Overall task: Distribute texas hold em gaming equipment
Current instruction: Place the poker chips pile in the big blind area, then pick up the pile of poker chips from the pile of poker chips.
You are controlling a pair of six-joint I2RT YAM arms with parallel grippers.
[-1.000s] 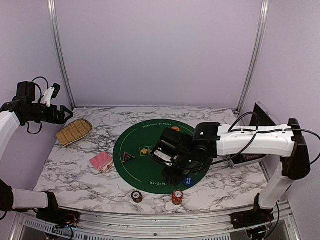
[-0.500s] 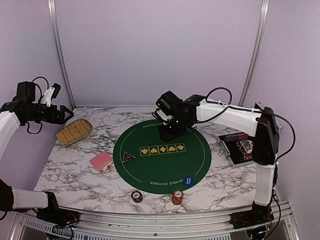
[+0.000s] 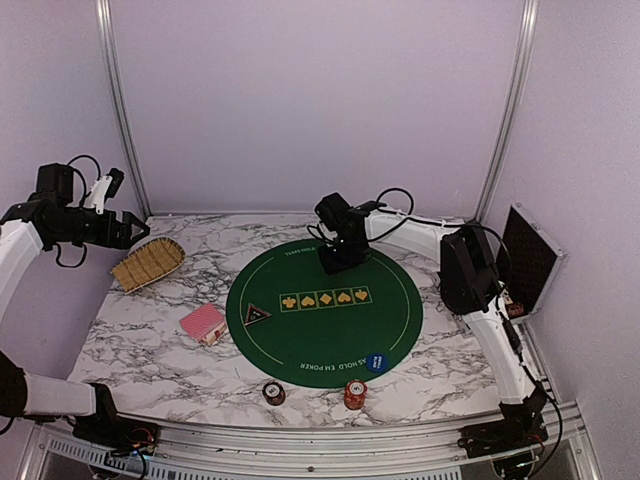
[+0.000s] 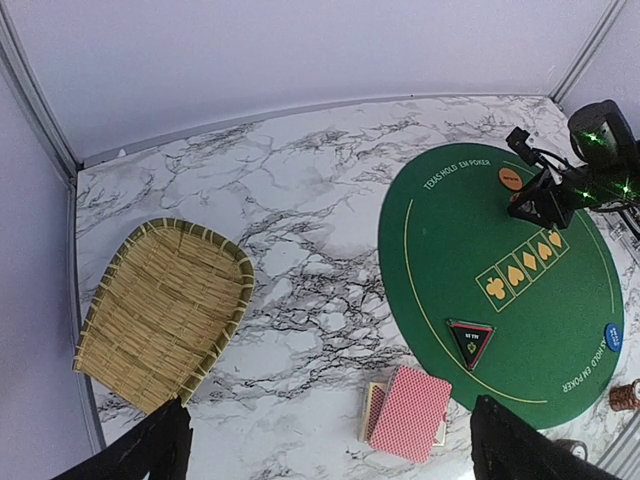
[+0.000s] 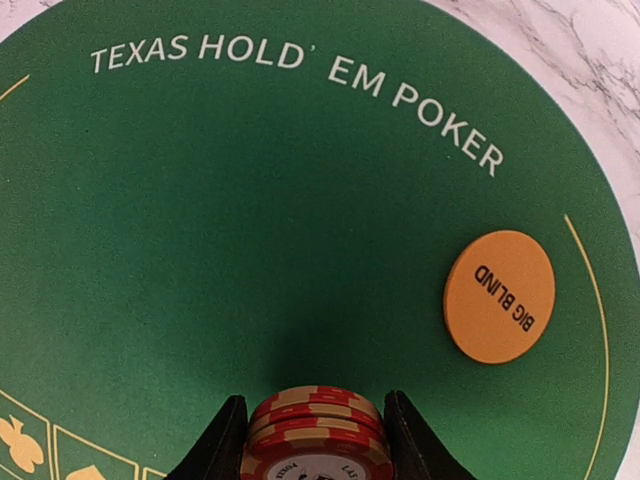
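Note:
My right gripper is shut on a small stack of red poker chips just above the far part of the green poker mat, beside an orange "BIG BLIND" button. In the top view it hovers over the mat's far edge. My left gripper is open and empty, high over the left of the table. The pink-backed cards lie left of the mat. A triangular marker and a blue button sit on the mat. A dark chip stack and a red one stand near the front edge.
A tan woven basket lies at the back left, below my left gripper. A black hinged case stands open at the right edge. The right arm stretches across the back right of the table. Purple walls close the back and sides.
My right gripper has swung from the near right part of the mat, by the blue button, to its far edge. The left arm has not moved.

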